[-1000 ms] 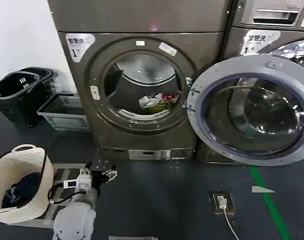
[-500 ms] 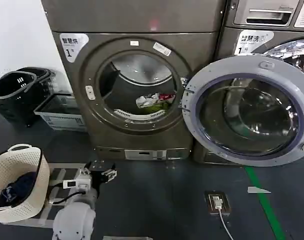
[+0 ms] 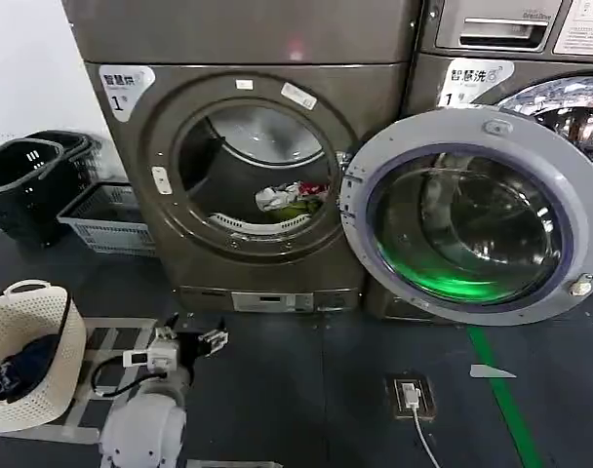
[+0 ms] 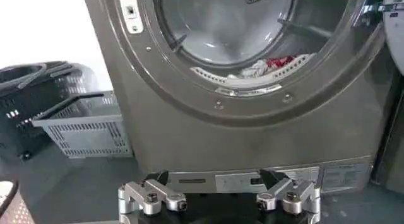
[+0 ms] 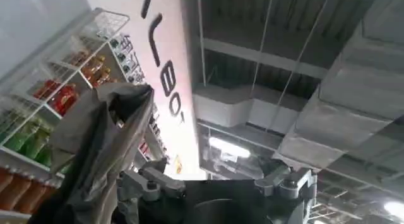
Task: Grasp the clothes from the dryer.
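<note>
The large bronze-grey front-loading dryer carries a white corner label reading "1" beside Chinese characters, and its round, grey-rimmed glass door is swung open. On the ribbed steel drum floor lies the clothes, a small crumpled heap of white, yellow-green and red fabric. The left hand, fingers spread wide and empty, hovers low before the machine's base. The right hand, apparently wide too, points toward a ceiling.

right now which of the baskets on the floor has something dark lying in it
The cream woven basket with handles, nearest the robot's left side, holds a dark navy garment. The grey slatted crate and the black baskets by the wall look empty.
</note>
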`<state>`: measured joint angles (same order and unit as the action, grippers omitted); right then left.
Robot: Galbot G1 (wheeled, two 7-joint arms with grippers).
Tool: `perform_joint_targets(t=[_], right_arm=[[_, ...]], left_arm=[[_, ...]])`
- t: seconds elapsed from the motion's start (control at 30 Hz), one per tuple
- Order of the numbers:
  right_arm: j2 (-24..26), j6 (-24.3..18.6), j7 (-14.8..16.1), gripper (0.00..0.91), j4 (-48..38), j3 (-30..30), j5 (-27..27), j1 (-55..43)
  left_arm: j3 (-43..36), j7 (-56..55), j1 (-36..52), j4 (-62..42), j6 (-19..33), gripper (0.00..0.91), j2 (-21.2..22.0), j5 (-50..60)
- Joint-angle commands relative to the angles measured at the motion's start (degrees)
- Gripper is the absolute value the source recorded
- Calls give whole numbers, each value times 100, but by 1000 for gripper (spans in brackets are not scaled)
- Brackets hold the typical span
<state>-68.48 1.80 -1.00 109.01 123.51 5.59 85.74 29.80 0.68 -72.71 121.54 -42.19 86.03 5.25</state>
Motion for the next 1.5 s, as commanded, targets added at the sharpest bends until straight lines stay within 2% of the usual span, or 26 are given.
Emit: perform_joint_targets(t=[0.03,1.5], right_arm=[[-14,-42,-216,907,35,67,223,-17],[-54,-95,-205,907,-16,230,201,126]], left_arm=[[-4,-1,-9,14,-281,907,-8,-25],[-8,85,-92,116,-281,907,-21,-59]])
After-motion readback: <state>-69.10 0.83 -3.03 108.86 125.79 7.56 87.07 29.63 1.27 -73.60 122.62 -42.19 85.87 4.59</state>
